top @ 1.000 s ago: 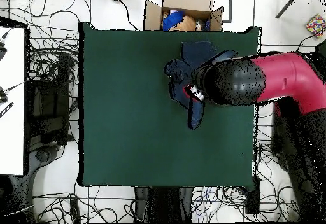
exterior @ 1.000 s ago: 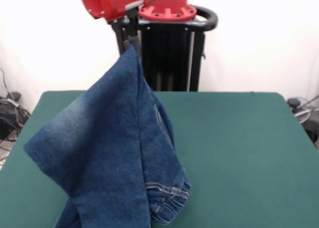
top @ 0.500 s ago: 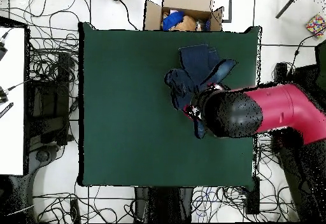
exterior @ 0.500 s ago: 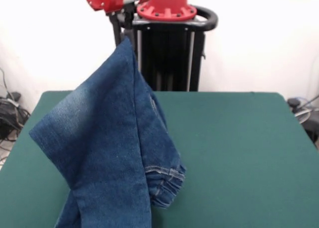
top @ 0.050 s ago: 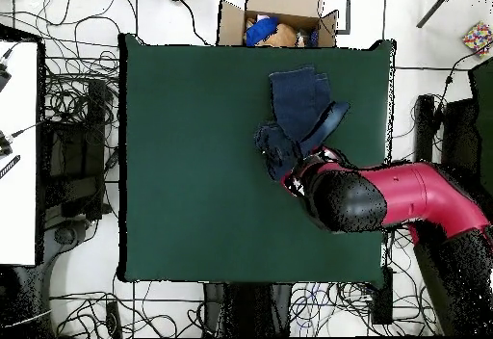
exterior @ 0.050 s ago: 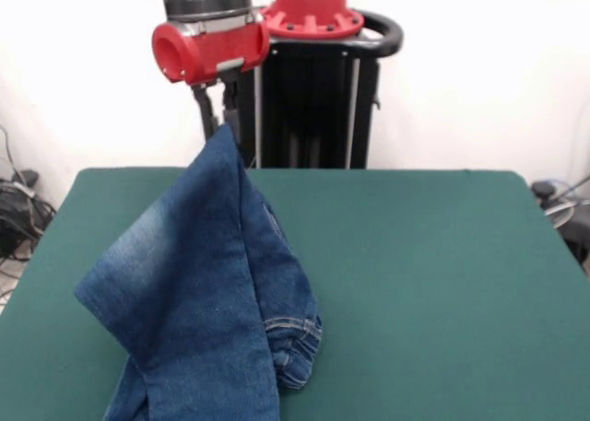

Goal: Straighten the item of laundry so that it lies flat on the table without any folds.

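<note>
Front view shows the table (exterior @ 0.050 s ago: 442, 255), its dark green cloth far wider than the load, with bare cloth stretching away to one side of the fingers (exterior @ 0.050 s ago: 201, 117). Below them hangs the pair of jeans (exterior @ 0.050 s ago: 198, 292), being let go at one point by the gripper (exterior @ 0.050 s ago: 219, 126), whose fingers are parting at the denim's topmost peak; from there the fabric drapes down in a tent, its lower part and a hemmed leg bunched on the cloth beneath. The red and black arm (top @ 0.050 s ago: 404, 195) reaches in from the side in the overhead view, where the jeans sit beyond the fingers near the table's edge. The likely risk is that, let go at one point, the denim settles back in a heap with a leg folded under, or slides toward the near edge and hangs off. Around the table lie a white floor strewn with cables (top @ 0.050 s ago: 77, 114) and a cardboard box (top @ 0.050 s ago: 279, 22) just past the table.
</note>
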